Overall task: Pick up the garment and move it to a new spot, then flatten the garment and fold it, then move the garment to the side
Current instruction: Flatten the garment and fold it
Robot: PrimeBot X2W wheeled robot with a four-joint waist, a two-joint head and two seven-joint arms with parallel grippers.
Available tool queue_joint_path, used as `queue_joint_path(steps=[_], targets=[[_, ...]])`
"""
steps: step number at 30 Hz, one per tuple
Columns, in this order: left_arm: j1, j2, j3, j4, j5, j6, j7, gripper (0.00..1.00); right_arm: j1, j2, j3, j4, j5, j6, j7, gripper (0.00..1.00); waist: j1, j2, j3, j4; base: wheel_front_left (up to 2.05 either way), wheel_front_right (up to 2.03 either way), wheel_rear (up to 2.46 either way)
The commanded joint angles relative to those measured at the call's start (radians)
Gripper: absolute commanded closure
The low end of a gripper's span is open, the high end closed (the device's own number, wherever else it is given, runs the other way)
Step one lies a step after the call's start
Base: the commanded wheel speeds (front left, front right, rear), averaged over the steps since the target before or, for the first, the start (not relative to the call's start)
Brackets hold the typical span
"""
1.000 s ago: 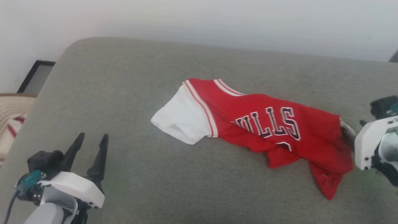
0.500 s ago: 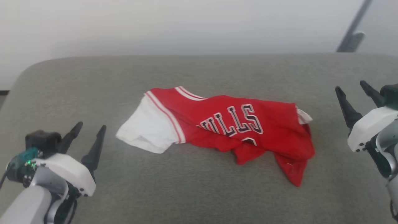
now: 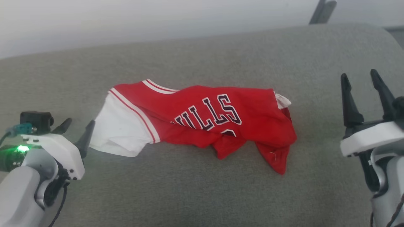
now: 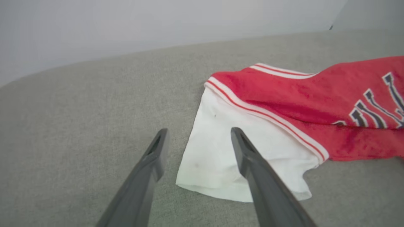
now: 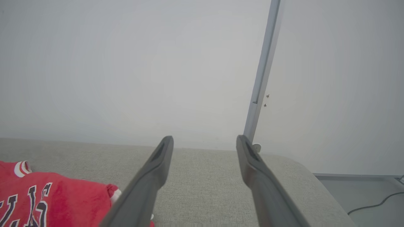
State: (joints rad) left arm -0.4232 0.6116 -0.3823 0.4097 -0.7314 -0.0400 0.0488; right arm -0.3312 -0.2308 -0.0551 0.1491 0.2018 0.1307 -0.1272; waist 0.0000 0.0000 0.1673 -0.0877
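The garment (image 3: 202, 119) lies crumpled on the grey cushion, a red jersey with dark white-outlined lettering facing up and one white sleeve (image 3: 121, 130) spread toward the left. My left gripper (image 3: 79, 124) stands open just left of that sleeve. In the left wrist view its open fingers frame the white sleeve's (image 4: 217, 148) left edge from above, with the red body (image 4: 331, 97) further right. My right gripper (image 3: 359, 82) is open at the right, well clear of the jersey. The right wrist view has the garment (image 5: 50, 198) at its lower left.
The grey cushioned surface (image 3: 202, 195) runs wide, with rounded far corners and bare room in front of and behind the jersey. A pale wall stands behind it. A grey metal post (image 5: 262, 72) rises past the right end, and a cable (image 5: 375, 203) lies on the floor there.
The head camera has swung right, shifting the whole picture left. The right gripper has come away from the jersey's right end and stands open. The left gripper now sits close beside the white sleeve.
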Motion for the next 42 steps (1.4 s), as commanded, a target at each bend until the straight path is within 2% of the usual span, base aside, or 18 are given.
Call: queue_joint_path(steps=[1, 7, 16, 17, 18, 19, 25, 32, 39, 42], targets=[[-0.032, -0.012, 0.000, 0.045, -0.019, -0.005, 0.031, 0.00, 0.022, 0.021, -0.008, -0.028, -0.014, 0.000, 0.002, 0.00, 0.0000, 0.0000, 0.035, -0.028, 0.00, 0.00, 0.00], [-0.112, -0.032, -0.021, 0.204, -0.051, -0.017, 0.146, 0.00, 0.060, 0.064, -0.026, -0.093, -0.026, 0.000, 0.023, 0.00, 0.0000, 0.0000, 0.082, -0.055, 0.00, 0.00, 0.00], [-0.191, -0.090, -0.044, 0.433, -0.097, -0.019, 0.310, 0.00, 0.087, 0.080, -0.035, -0.149, -0.025, 0.000, 0.054, 0.00, 0.0000, 0.0000, 0.118, -0.072, 0.00, 0.00, 0.00], [-0.197, -0.098, -0.046, 0.451, -0.104, -0.024, 0.323, 0.26, 0.089, 0.081, -0.035, -0.155, -0.026, 0.000, 0.055, 0.00, 0.0000, 0.0000, 0.120, -0.073, 0.00, 0.00, 0.00], [-0.202, -0.107, -0.051, 0.465, -0.108, -0.029, 0.334, 0.72, 0.090, 0.081, -0.037, -0.161, -0.026, 0.000, 0.058, 0.00, 0.0000, 0.0000, 0.122, -0.073, 0.00, 0.00, 0.00], [-0.207, -0.115, -0.055, 0.479, -0.110, -0.034, 0.340, 1.00, 0.092, 0.081, -0.038, -0.166, -0.027, 0.000, 0.061, 0.00, 0.0000, 0.0000, 0.122, -0.073, 0.00, 0.00, 0.00], [-0.227, -0.130, -0.068, 0.512, -0.104, -0.054, 0.322, 1.00, 0.099, 0.081, -0.049, -0.176, -0.028, 0.000, 0.066, 0.00, 0.0000, 0.0000, 0.118, -0.066, 0.00, 0.00, 0.00], [-0.202, -0.094, -0.076, 0.493, -0.094, -0.061, 0.304, 1.00, 0.120, 0.082, -0.067, -0.182, -0.035, 0.000, 0.072, 0.00, 0.0000, 0.0000, 0.095, -0.043, 0.00, 0.00, 0.00], [-0.119, -0.015, -0.063, 0.398, -0.098, -0.009, 0.322, 1.00, 0.143, 0.086, -0.077, -0.192, -0.042, 0.000, 0.085, 0.00, 0.0000, 0.0000, 0.071, -0.023, 0.00, 0.00, 0.00], [-0.056, 0.027, -0.048, 0.309, -0.110, 0.032, 0.340, 1.00, 0.154, 0.085, -0.080, -0.194, -0.040, 0.000, 0.093, 0.00, 0.0000, 0.0000, 0.058, -0.013, 0.00, 0.00, 0.00]])
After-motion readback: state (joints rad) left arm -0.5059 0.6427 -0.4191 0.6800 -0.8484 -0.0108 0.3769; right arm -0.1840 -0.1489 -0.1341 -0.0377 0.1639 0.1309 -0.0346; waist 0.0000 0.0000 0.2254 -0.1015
